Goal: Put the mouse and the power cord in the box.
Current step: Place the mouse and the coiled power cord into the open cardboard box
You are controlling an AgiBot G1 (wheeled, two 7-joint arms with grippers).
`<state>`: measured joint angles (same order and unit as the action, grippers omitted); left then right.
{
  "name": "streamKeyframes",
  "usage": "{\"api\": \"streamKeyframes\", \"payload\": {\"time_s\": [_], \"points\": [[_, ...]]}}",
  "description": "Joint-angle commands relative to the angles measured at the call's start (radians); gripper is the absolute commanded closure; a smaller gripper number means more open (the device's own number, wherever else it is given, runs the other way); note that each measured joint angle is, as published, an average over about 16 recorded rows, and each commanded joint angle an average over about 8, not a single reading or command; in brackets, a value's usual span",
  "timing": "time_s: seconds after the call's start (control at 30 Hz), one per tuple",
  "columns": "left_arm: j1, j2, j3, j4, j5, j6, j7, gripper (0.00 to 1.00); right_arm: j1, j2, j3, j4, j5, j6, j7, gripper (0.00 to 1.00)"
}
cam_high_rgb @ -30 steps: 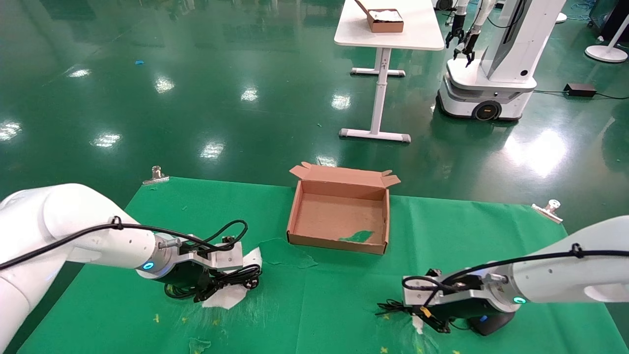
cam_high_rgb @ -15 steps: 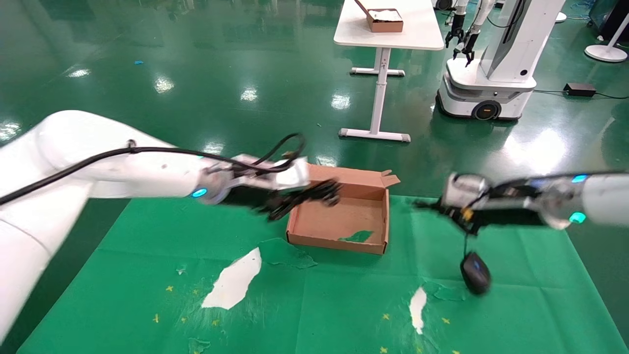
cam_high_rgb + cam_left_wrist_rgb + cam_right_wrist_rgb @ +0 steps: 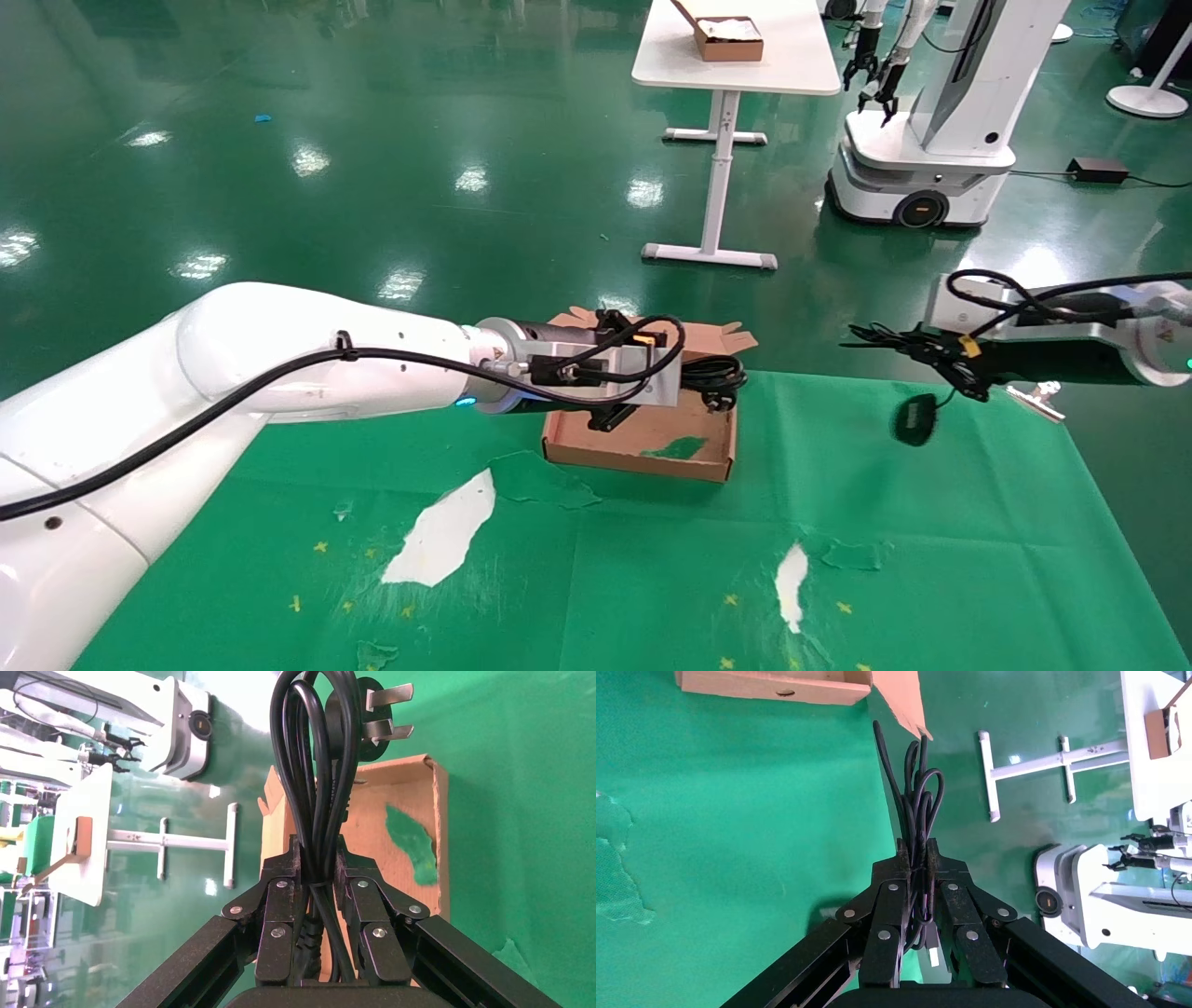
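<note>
1. The box (image 3: 643, 424) sits open on the green cloth (image 3: 652, 578), toward the cloth's far edge and near its middle; its small flaps stand along the far edge, and a scrap of green lies on its brown floor
2. On the near part of the cloth, torn patches (image 3: 442, 536) show white underneath, one to the left and a smaller one to the right, both well apart from the box
3. The left gripper (image 3: 320, 860) reaches in from the left and hangs over the box; its fingers (image 3: 281, 896) are closed tight on the power cord (image 3: 316, 762), pinching the bundled loops between them
4. The power cord sticks out past the fingertips, and its chunky plug (image 3: 369, 716) with flat metal prongs hangs above the box's right side, clear of the floor of the box
5. The right gripper (image 3: 916, 857) is held in the air over the cloth's far right part, well to the right of the box; its fingers (image 3: 888, 899) are clamped on the thin looped cable (image 3: 916, 797) of the mouse (image 3: 915, 418)
6. The mouse dangles below that gripper on its cable, off the cloth and outside the box
7. Metal clips (image 3: 1038, 399) hold the cloth at its far edge
8. Beyond, on the glossy green floor, stand a white table (image 3: 736, 56) carrying another brown box (image 3: 731, 39) and another white robot (image 3: 941, 121)
</note>
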<state>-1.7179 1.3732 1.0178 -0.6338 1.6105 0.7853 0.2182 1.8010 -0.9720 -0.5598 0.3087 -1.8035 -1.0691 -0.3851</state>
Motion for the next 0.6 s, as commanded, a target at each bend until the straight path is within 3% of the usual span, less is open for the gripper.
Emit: {"api": "streamKeyframes", "payload": {"time_s": [0.03,0.6], "points": [[-0.005,-0.001,0.036,0.000,-0.025,-0.018,0.003,0.00,0.011,0.003,0.002,-0.019,0.003,-0.003,-0.017,1.00],[-0.055,-0.003,0.213,0.053,-0.181,-0.112,-0.004,0.00,0.046,-0.012,0.021,-0.070,0.040,-0.050,-0.097,1.00]]}}
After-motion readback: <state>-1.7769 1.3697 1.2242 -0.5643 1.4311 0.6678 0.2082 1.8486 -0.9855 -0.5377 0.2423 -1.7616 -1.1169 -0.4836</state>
